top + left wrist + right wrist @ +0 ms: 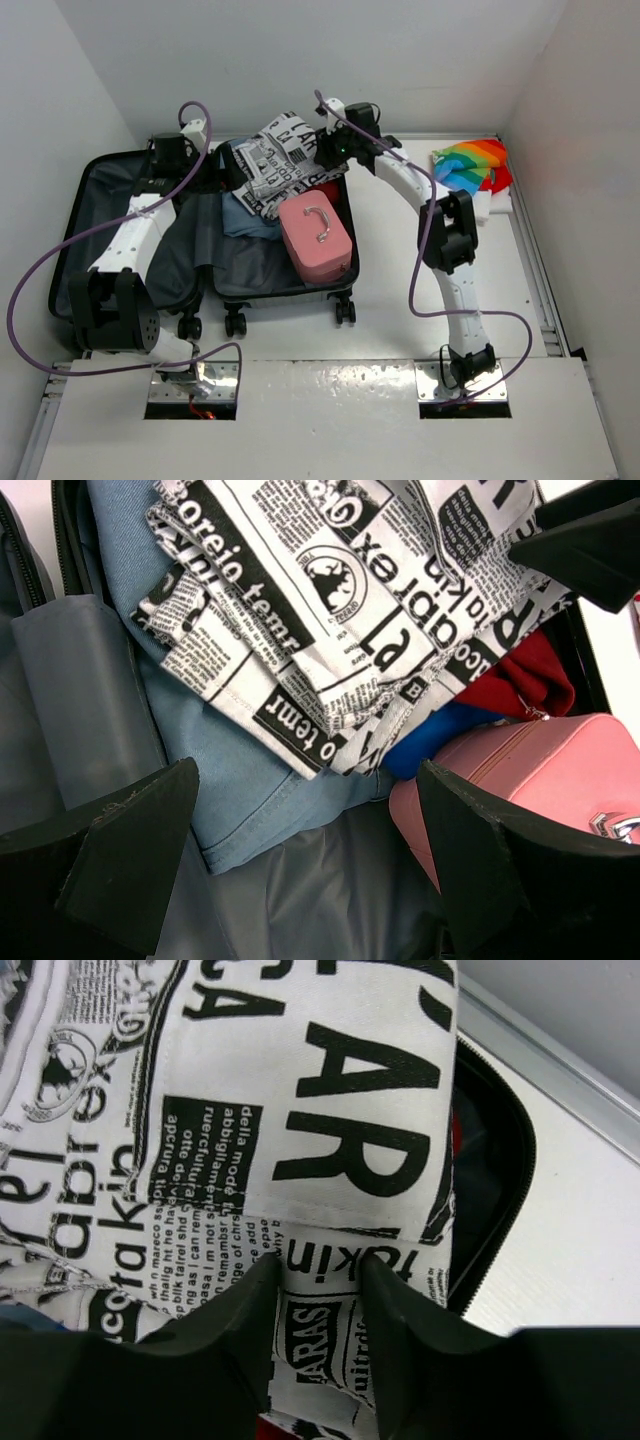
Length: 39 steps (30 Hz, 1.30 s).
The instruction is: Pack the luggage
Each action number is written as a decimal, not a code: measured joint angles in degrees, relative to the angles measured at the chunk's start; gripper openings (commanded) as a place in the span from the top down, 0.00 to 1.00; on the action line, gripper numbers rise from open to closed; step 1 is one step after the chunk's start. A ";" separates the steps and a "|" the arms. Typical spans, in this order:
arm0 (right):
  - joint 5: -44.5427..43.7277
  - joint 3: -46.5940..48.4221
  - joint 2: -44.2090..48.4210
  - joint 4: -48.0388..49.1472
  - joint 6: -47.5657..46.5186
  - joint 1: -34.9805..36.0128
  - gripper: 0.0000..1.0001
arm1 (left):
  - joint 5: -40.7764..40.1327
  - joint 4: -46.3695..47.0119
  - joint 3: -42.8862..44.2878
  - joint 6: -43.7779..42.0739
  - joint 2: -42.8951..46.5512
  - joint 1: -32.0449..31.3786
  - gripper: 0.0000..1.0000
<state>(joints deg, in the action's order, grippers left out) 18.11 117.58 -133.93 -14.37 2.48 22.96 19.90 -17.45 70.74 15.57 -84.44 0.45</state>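
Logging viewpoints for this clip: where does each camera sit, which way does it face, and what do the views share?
Top external: above and behind the bases, looking down on the open luggage; both arms show whole.
Left wrist: at the left gripper, over the luggage, facing down at the newsprint cloth and pink case; open fingers show.
Right wrist: at the right gripper, facing the same cloth, between its closing fingers.
Shared: all three see the newsprint cloth.

Lab test cell: plain white walls (300, 60), 2 arms bolted to table (400, 250).
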 measured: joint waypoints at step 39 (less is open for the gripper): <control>29.18 -7.63 8.57 -18.78 7.50 0.07 0.65 | -0.22 3.65 6.29 -0.79 -10.36 -6.54 0.24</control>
<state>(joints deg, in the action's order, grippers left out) 47.29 109.95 -125.36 -33.15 9.98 23.03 19.68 -13.80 77.03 14.79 -94.80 -6.09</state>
